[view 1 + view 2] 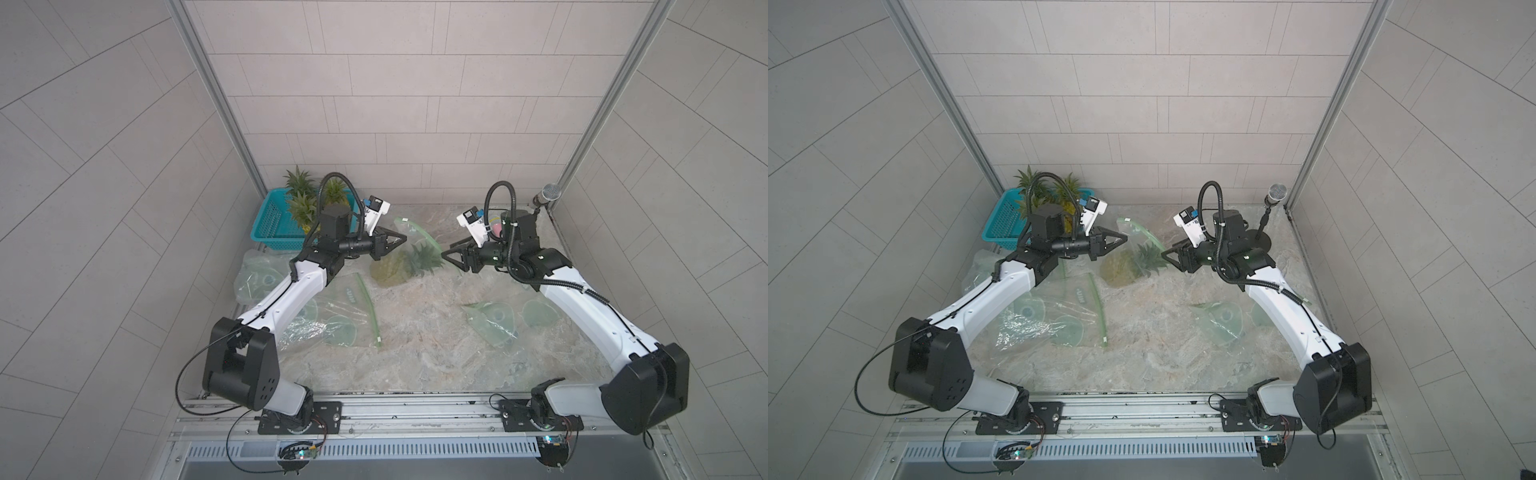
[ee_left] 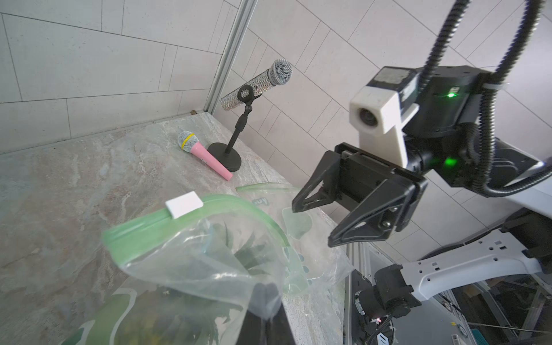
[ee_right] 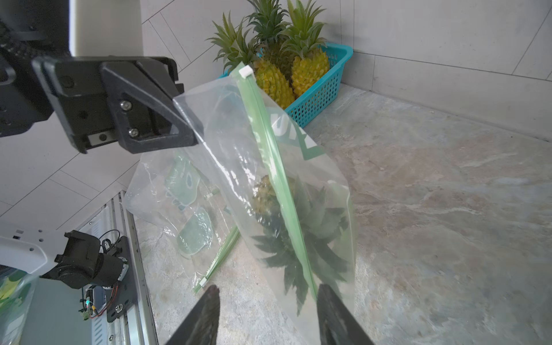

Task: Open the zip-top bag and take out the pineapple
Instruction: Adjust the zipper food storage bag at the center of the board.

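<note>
**One bagged pineapple, two grippers**

You see one clear zip-top bag with green zip strip (image 3: 239,155) standing mid-worktop (image 3: 448,209), toward the back edge. It holds one yellow pineapple (image 1: 388,272), blurred by plastic. The left gripper (image 1: 401,240) is clenched on the bag's upper corner. The right gripper (image 2: 312,224) is released, jaws just short of the strip's end.

- **Back left corner:** one turquoise plastic basket (image 3: 325,89) with three basket pineapples (image 3: 309,71), one body hidden.
- **Back right corner:** one silver microphone on a stand (image 2: 257,85) and one pink microphone (image 2: 209,155).

The empty bags (image 1: 332,316), overlapped by the arms, resist counting.
</note>
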